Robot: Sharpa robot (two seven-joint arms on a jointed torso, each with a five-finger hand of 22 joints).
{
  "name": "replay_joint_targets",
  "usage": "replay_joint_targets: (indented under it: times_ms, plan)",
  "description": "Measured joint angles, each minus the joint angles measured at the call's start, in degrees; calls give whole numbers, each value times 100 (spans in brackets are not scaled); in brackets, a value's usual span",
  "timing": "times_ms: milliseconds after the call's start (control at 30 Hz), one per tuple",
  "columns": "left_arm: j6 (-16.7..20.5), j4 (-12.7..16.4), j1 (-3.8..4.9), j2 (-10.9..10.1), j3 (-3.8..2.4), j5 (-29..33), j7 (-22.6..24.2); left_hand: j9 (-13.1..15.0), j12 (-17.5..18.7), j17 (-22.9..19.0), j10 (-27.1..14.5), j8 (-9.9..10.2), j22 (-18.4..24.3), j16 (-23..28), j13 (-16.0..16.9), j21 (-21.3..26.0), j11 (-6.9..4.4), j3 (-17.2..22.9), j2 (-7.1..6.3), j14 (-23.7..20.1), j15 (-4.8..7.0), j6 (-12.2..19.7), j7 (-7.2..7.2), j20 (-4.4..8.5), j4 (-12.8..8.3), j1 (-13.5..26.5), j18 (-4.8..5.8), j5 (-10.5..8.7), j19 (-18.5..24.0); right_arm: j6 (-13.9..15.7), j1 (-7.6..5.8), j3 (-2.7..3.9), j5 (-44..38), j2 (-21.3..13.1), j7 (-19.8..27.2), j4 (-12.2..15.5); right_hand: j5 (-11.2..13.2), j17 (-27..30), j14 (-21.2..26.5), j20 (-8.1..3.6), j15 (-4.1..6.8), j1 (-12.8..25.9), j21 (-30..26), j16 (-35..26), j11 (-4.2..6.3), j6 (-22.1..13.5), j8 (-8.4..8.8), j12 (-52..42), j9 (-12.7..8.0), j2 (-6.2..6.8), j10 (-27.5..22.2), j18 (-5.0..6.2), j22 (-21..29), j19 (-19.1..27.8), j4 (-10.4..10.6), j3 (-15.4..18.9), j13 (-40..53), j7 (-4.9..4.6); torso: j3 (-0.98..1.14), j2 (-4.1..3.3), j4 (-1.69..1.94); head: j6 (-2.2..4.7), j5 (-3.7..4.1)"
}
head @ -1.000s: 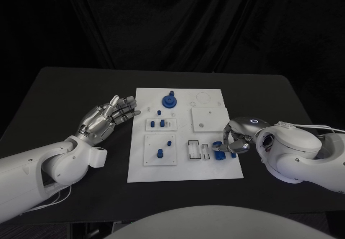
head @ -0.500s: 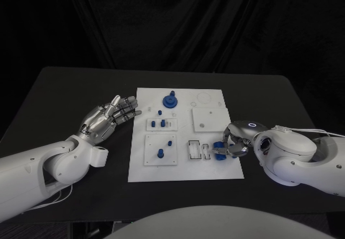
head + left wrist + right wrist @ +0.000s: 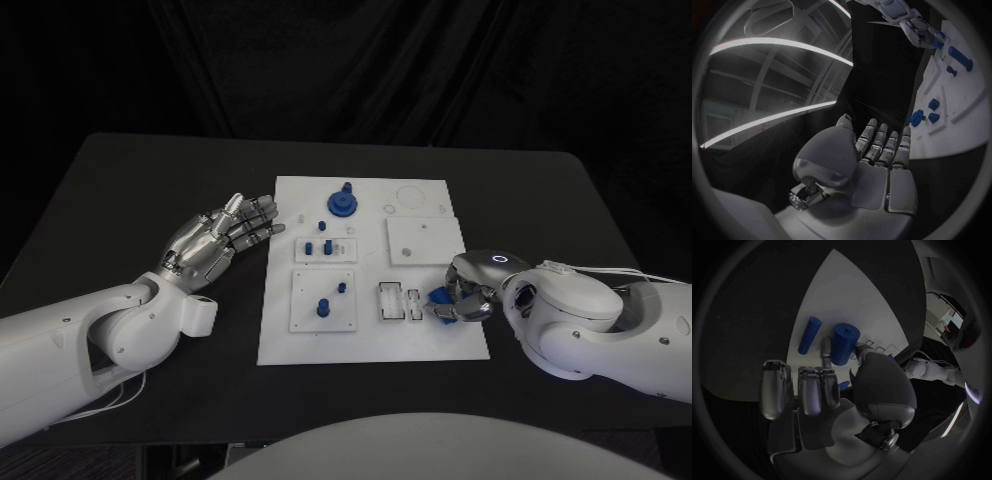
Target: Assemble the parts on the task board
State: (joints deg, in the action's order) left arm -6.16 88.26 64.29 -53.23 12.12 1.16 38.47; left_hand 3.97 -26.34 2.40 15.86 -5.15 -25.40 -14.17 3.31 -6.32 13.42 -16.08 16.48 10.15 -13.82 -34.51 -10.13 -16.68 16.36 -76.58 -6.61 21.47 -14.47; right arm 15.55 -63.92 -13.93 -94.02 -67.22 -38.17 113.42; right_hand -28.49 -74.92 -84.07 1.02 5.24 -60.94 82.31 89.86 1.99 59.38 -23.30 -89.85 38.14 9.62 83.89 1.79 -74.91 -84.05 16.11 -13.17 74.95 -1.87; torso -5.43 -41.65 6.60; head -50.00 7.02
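Now right hand low over task board, pinching blue cylinder; left hand raised, fingers spread, empty.

A black bench carries the white task board, which lies flat at its middle, long sides running from near to far. Bare black surface borders the board left, right and far.

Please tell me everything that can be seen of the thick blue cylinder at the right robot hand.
The thick blue cylinder is a short, smooth, matte peg, plastic by its look, with a flat round end. It lies over the white task board, by its right edge. The right robot hand touches it with its fingertips. A thinner blue rod lies beside it, apart.
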Motion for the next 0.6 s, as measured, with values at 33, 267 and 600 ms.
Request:
replay_joint_targets:
  times_ms: [33, 267, 600]
  plan:
    - [-2, 0, -5, -1, -1, 0, -3, 0, 0, 0, 0, 0, 0, 0, 0, 0, 0, 0, 0, 0, 0, 0, 0, 0, 0, 0, 0, 0, 0, 43, 5, -2, 17, 0, 0, 1, -140, 0, 1, 0, -1, -27, 0, 0, -6, 16, 0, 0, 1, 26, -6, 0, 0, 0, 12, -13, 0, 16, 1, -1, 1, 0, -1]
    - [-16, 3, -31, -20, -1, 0, -26, 0, 0, 0, 1, 0, 15, -3, 0, 0, 42, 20, 0, -20, -20, 22, 22, 0, -12, 0, 0, 9, 0, 420, 31, -13, 397, -4, 11, 3, -857, 0, 0, -41, 64, -199, 0, 0, 69, 91, -198, 0, 14, 199, 7, 0, 0, 0, 40, -52, 0, 93, 7, -4, -4, 0, -14]
    - [-28, 11, -58, -35, 0, 0, -42, 0, 0, 0, 2, 0, 15, -23, 0, 0, 42, 32, 0, -20, -20, 22, 21, 0, 0, 0, -1, 22, 0, 1090, 26, -18, 1388, -193, 129, 235, -1124, 0, 18, -81, 88, -258, -73, 0, 100, 40, -372, 0, 386, 258, -7, 0, 0, 0, 57, -69, -1, 145, 12, -4, -5, 0, -36]
